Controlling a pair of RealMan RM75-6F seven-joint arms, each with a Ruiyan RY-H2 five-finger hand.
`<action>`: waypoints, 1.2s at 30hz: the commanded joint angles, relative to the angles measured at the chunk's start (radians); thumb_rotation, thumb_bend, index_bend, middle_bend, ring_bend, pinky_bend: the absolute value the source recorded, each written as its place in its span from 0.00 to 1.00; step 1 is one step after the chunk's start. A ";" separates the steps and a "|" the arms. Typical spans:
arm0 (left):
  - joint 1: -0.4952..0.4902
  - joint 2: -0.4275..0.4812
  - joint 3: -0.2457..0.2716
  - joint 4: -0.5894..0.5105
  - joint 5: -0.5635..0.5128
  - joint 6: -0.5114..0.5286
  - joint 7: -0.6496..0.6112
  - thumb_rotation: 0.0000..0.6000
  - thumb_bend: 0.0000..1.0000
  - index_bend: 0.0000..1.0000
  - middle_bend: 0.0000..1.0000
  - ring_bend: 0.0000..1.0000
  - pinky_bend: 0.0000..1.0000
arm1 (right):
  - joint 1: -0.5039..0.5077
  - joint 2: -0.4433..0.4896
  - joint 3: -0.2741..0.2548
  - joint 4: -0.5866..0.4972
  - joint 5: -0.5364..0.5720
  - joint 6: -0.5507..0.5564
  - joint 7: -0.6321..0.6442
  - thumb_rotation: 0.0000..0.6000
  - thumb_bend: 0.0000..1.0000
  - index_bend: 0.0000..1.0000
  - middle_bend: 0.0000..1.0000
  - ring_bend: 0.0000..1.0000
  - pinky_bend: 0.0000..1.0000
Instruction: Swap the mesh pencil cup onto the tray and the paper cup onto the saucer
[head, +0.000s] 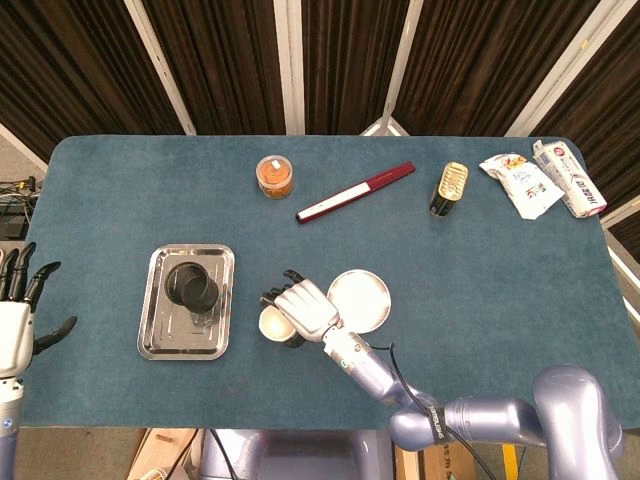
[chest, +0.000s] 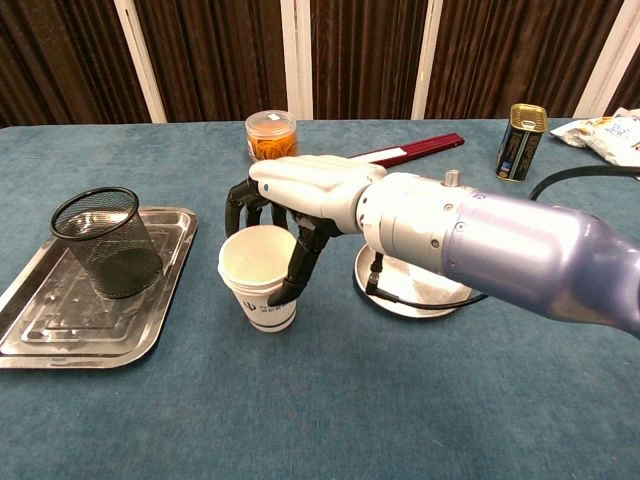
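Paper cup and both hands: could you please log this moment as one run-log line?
right hand: fingers around paper cup, on table | saucer: bare | mesh pencil cup: on tray | left hand: open, idle

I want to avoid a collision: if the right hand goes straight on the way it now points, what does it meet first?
The right hand points forward and to the robot's left, tilted slightly down, so after the paper cup under its fingers it would probably first meet the table top; depth is uncertain.
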 joint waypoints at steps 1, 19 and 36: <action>0.000 -0.001 -0.004 0.003 -0.005 -0.004 -0.004 1.00 0.09 0.24 0.01 0.00 0.16 | -0.003 -0.006 0.000 0.007 -0.012 0.018 0.005 1.00 0.00 0.39 0.47 0.51 0.18; 0.026 0.016 -0.006 -0.032 0.001 0.015 0.012 1.00 0.09 0.24 0.01 0.00 0.16 | -0.073 0.175 0.010 -0.101 -0.001 0.055 0.061 1.00 0.00 0.42 0.49 0.53 0.20; 0.025 -0.006 -0.003 -0.030 0.017 0.006 0.058 1.00 0.09 0.24 0.01 0.00 0.16 | -0.139 0.281 -0.031 -0.057 -0.029 0.004 0.231 1.00 0.00 0.42 0.46 0.45 0.15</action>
